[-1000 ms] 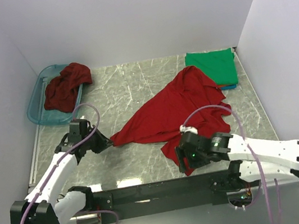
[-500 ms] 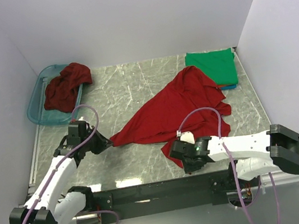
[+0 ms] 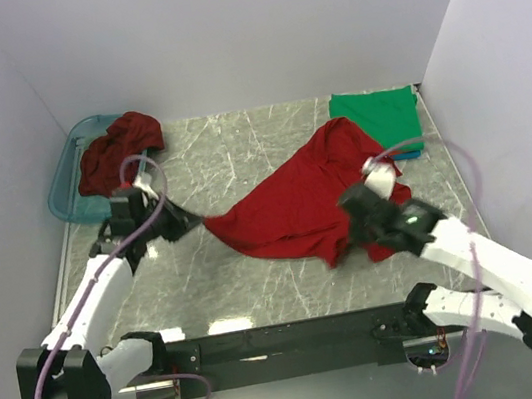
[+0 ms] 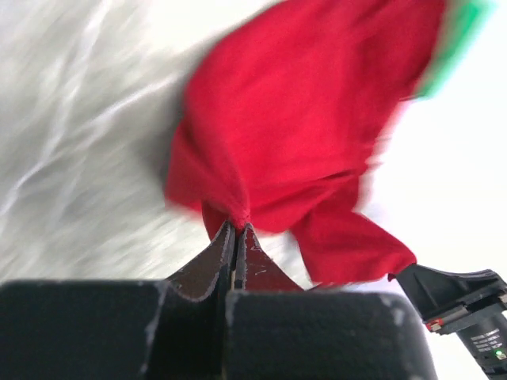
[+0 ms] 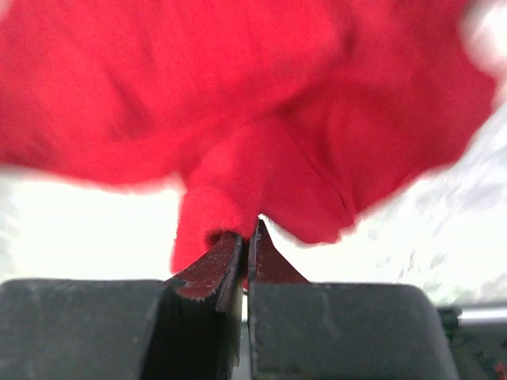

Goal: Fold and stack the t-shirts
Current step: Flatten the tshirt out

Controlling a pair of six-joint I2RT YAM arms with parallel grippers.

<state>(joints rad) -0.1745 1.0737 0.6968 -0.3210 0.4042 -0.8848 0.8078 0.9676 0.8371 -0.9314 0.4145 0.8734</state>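
A bright red t-shirt (image 3: 297,205) hangs stretched between both arms over the middle of the marble table. My left gripper (image 3: 197,221) is shut on its left corner (image 4: 235,214). My right gripper (image 3: 347,247) is shut on a fold at its lower right edge (image 5: 230,226). A darker maroon t-shirt (image 3: 117,154) lies bunched in the teal basket (image 3: 65,196) at the back left. A folded green t-shirt (image 3: 376,118) lies at the back right, with a blue one just showing under its near edge (image 3: 406,153).
White walls close the table on the left, back and right. The black rail (image 3: 278,341) carrying the arm bases runs along the near edge. Bare marble table (image 3: 227,145) shows between the basket and the green shirt.
My right gripper closed on the red shirt's lower edge and moved up and right with it. My left gripper drew its corner back toward the basket. The shirt is now lifted and farther from the rail.
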